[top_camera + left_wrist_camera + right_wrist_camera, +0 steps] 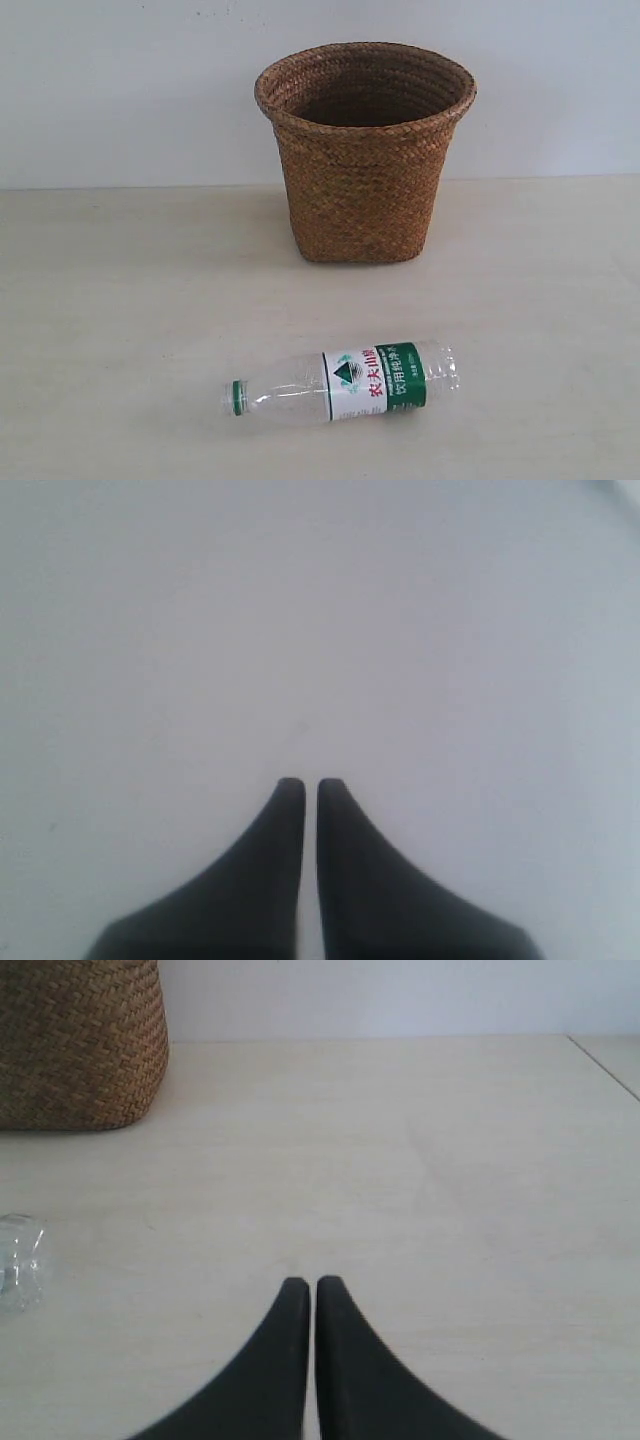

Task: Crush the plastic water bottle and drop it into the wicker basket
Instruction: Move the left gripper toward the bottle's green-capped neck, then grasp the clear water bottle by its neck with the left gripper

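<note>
- The plastic water bottle (pixel 345 385) lies on its side in front of the wicker basket (pixel 360 190), long axis crosswise, cap toward the left arm's side, uncrushed.
- My right gripper (pixel 313 1285), pinched together and empty, sees just the bottle's base end, cut off at the frame edge (so right's nearer, I reckon).
- The left gripper (pixel 311 785) is likewise together and sees only blank grey.

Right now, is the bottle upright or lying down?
Lying on its side: the plastic water bottle rests lengthwise on the table, green cap pointing left in the exterior view.
</note>
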